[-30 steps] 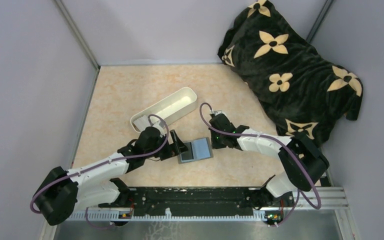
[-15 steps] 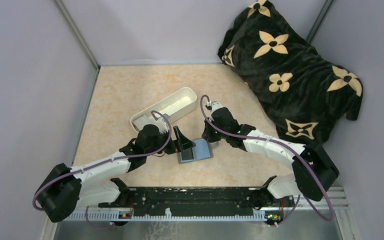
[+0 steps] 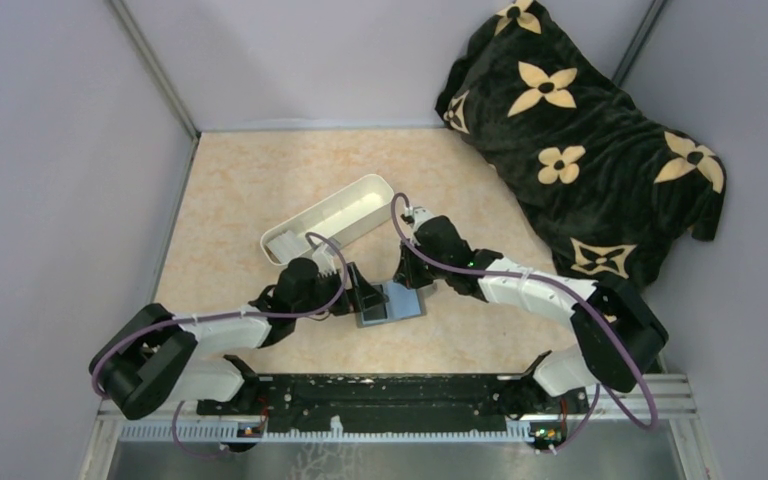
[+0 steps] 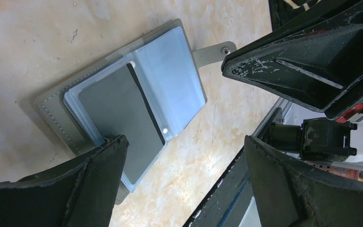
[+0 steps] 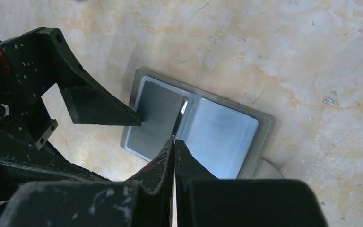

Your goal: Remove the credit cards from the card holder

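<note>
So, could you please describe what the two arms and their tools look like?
The left arm and right arm both have white shells, black joints and a purple cable looping alongside. The left tool and right tool are black, with wedge-shaped fingers, scuffed pale at the edges.

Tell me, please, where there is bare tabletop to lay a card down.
Bare tabletop lies beyond the white tray, and between the card holder and the base rail. It is crowded at the holder, where the left gripper and right gripper hang.
</note>
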You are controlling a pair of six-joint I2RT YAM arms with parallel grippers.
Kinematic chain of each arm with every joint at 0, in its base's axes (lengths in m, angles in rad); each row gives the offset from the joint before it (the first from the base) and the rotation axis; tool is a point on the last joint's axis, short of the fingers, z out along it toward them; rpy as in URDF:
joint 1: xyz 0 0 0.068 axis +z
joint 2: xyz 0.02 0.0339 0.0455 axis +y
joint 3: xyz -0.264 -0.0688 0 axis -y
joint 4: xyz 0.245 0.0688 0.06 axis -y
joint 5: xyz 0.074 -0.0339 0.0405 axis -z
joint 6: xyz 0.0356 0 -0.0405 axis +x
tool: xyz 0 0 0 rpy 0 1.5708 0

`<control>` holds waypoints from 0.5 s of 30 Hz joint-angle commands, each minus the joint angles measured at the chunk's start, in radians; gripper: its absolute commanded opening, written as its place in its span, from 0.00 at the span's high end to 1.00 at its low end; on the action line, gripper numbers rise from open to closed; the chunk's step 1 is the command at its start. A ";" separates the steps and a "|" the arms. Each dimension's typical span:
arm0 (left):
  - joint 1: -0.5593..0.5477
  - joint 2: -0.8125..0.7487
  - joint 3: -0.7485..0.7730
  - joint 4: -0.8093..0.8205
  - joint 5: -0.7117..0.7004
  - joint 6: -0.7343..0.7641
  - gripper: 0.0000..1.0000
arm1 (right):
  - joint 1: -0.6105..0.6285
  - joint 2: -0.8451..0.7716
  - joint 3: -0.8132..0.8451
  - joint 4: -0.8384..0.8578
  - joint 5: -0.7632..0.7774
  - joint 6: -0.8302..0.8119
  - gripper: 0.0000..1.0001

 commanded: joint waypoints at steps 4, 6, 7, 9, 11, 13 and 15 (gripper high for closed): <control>0.007 0.039 -0.033 0.081 0.018 0.023 0.02 | 0.009 0.028 -0.003 0.118 -0.066 0.022 1.00; 0.007 0.054 -0.038 0.090 0.020 0.019 0.02 | 0.009 0.046 -0.008 0.132 -0.081 0.030 1.00; 0.007 0.062 -0.040 0.093 0.021 0.019 0.02 | 0.009 0.054 -0.009 0.139 -0.088 0.033 1.00; 0.007 0.077 -0.043 0.095 0.018 0.019 0.02 | 0.009 0.070 -0.015 0.156 -0.100 0.038 1.00; 0.006 0.090 -0.050 0.103 0.017 0.021 0.02 | 0.009 0.086 -0.020 0.173 -0.114 0.041 1.00; 0.007 0.103 -0.058 0.117 0.017 0.018 0.02 | 0.009 0.103 -0.023 0.185 -0.125 0.042 1.00; 0.007 0.118 -0.064 0.131 0.019 0.014 0.02 | 0.009 0.124 -0.023 0.191 -0.134 0.039 1.00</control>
